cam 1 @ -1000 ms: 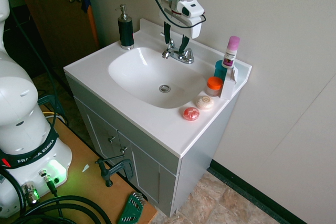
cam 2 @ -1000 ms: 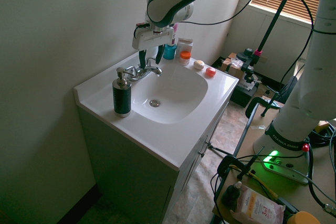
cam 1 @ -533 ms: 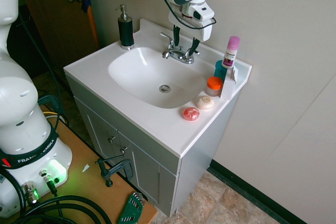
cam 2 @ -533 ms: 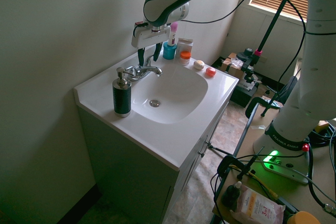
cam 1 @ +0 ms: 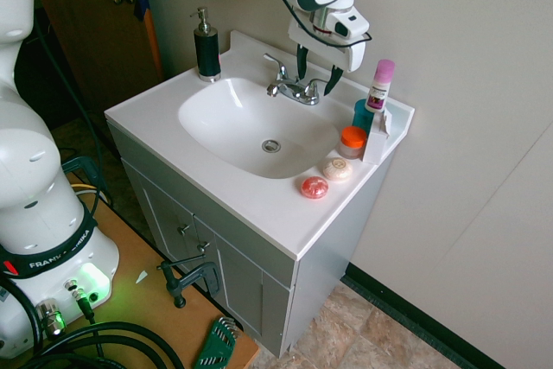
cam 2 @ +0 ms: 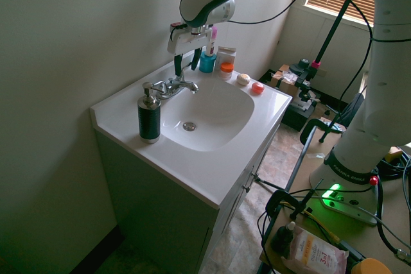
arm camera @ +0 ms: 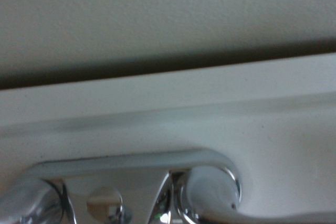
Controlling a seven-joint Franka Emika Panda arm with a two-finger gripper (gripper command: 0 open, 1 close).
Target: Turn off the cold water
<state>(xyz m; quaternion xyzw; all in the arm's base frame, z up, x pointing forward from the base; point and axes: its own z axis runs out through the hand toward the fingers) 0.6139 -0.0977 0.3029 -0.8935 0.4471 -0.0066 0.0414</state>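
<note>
Jaws point(cam 1: 317, 77): held wide apart above the faucet point(cam 1: 292, 91), nothing gripped.
Tap handle point(cam 1: 314, 87): seen near one fingertip; contact unclear.

Gray wall point(cam 1: 458, 84) w/ brown door point(cam 1: 91, 6) & tile flr point(cam 1: 346, 334).

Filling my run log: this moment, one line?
jaws: open | place: at faucet, beside right-hand lever in first exterior view | water: no stream visible

A dark pump bottle with a silver top point(cam 1: 206, 51) stands at the sink's back corner. Across the basin point(cam 1: 251, 131) are a pink-capped bottle point(cam 1: 379, 85), a teal cup point(cam 1: 362, 116), an orange-lidded jar point(cam 1: 352, 142), a cream-coloured round item point(cam 1: 338, 169) and a red one point(cam 1: 314, 187).
</note>
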